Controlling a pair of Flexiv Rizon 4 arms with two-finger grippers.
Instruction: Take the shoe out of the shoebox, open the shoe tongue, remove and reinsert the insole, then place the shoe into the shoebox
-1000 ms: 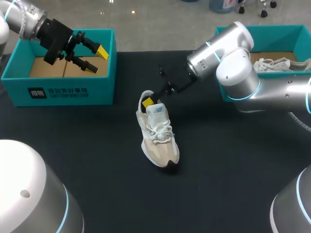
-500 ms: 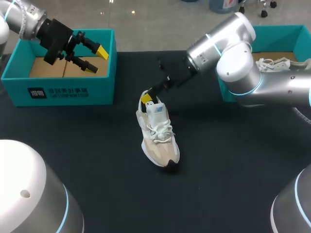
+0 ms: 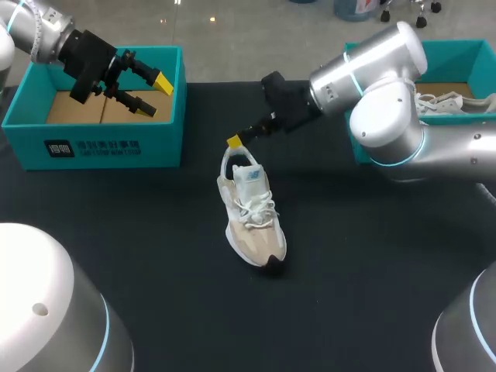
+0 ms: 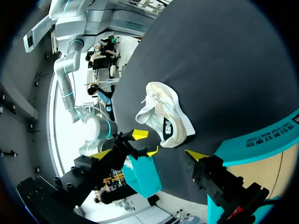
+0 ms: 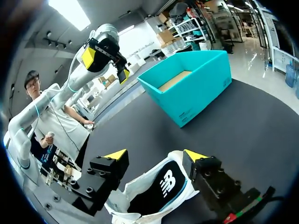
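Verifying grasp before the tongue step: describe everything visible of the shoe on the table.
The shoe is a low sneaker with a cream and beige fabric-looking upper, white laces, a white sole, a dark toe tip and a black logo insole visible inside the heel. It stands upright on its sole on the black table, toe toward the robot. Its heel opening lies between the open fingers of the right end effector; whether they touch it cannot be judged.

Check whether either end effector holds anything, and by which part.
Nothing is held. The right end effector is open over the heel of the shoe; the left end effector is open above the box.
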